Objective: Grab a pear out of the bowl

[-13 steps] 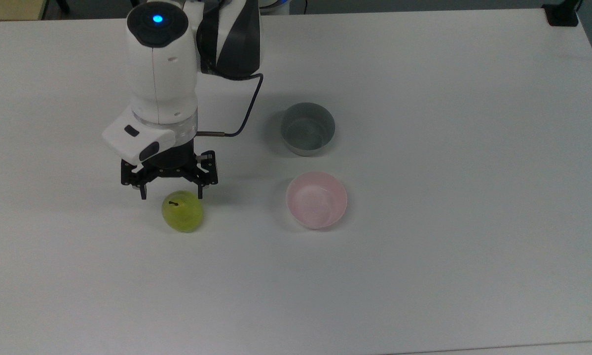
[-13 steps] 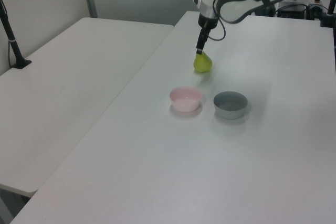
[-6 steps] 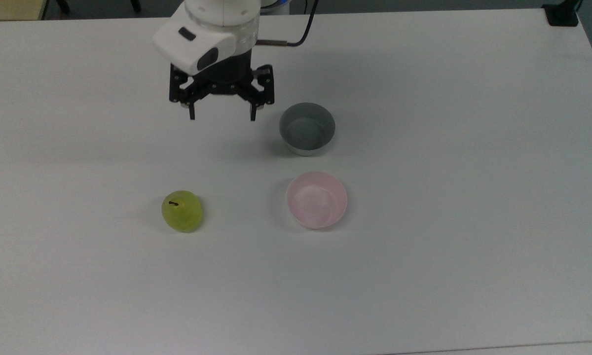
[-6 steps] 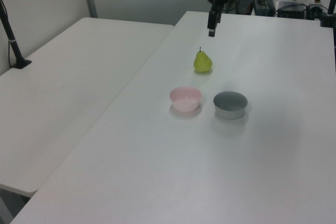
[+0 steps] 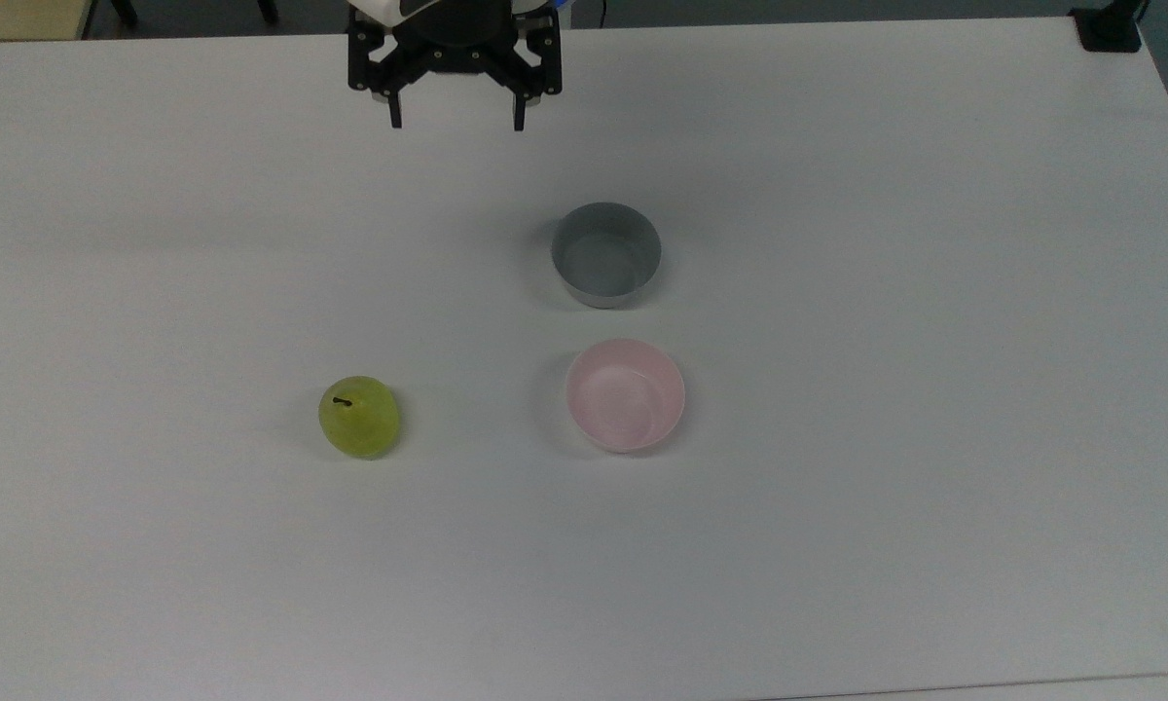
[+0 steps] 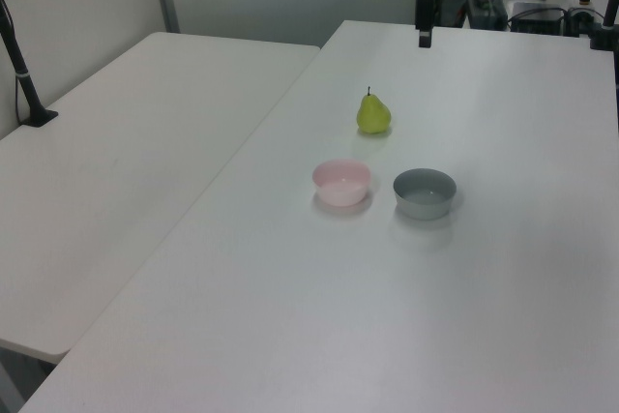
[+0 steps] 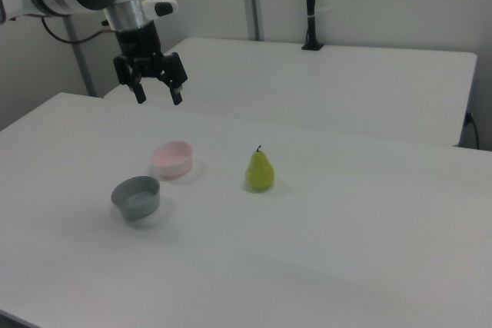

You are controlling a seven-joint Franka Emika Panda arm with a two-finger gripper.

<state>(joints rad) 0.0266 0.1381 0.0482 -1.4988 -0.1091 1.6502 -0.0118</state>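
Observation:
The yellow-green pear (image 5: 359,418) (image 6: 373,113) (image 7: 260,171) stands upright on the white table (image 5: 837,487), apart from both bowls. The pale pink bowl (image 5: 625,394) (image 6: 341,182) (image 7: 173,157) holds nothing and sits to the top view's right of the pear. My gripper (image 5: 456,122) (image 7: 158,98) hangs high above the table, open with nothing between its fingers, far from the pear. In the left view the gripper (image 6: 424,34) is at the upper edge, beyond the pear.
A grey bowl (image 5: 606,254) (image 6: 425,192) (image 7: 136,196) with nothing in it stands beside the pink one. A second white table (image 6: 126,142) adjoins this one. A dark post (image 7: 310,5) stands on the far table in the right view.
My gripper has risen from just beside the pear and pulled away toward the top view's upper edge, staying open. The pear and both bowls have not moved.

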